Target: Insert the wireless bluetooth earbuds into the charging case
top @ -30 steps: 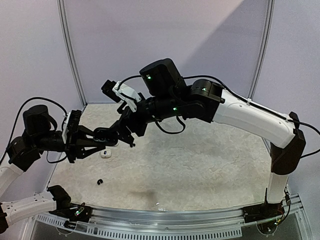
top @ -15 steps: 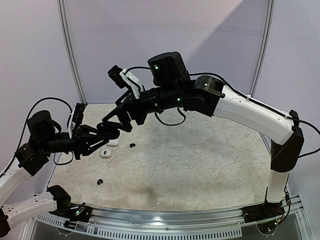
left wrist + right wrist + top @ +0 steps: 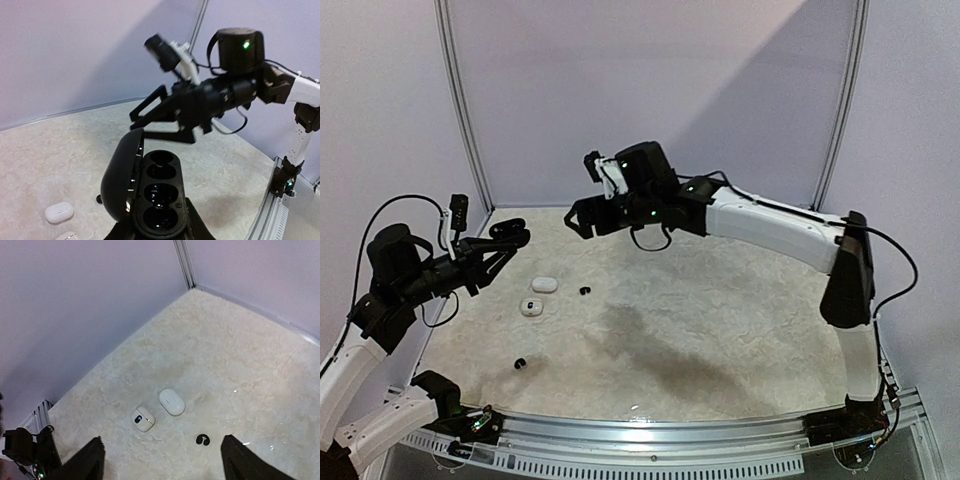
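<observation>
we read no text, label, brand, number or sign on anything in these views; no surface carried marks we could make out.

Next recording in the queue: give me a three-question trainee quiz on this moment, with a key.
1. True or false: the black charging case held by the left gripper has its lid closed.
2. Multiple choice: the right gripper is A) shut on an earbud, B) open and empty, C) shut with nothing in it.
3. Count: how many black earbuds lie loose on the table in the top view?
Key: 1 false, the lid stands open. 2 B. 3 two, the second nearer the arm bases.
</observation>
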